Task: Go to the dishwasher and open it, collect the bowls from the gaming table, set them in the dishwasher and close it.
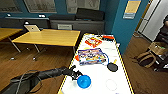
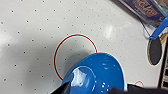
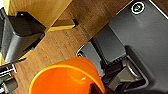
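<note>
The gaming table (image 1: 100,72) has a glossy white top and a yellow edge, and it runs away from me at centre right. My left gripper (image 1: 76,75) reaches in from the left over the table's near left edge and is shut on the rim of the round blue bowl (image 1: 83,81). In the left wrist view the blue bowl (image 2: 100,72) hangs tilted above a red circle (image 2: 75,55) printed on the white top and casts a shadow there. In the right wrist view an orange-yellow bowl (image 3: 65,77) sits close at my right gripper (image 3: 96,88), over the wooden floor. The dishwasher is out of view.
A flat black disc (image 1: 112,67) and a colourful box (image 1: 92,56) lie mid-table, with a red box (image 1: 93,41) farther back. A yellow-topped table (image 1: 50,37) with a laptop (image 1: 32,28) stands to the left. A bag (image 1: 146,58) lies on the floor at right, beside a blue wall (image 1: 122,25).
</note>
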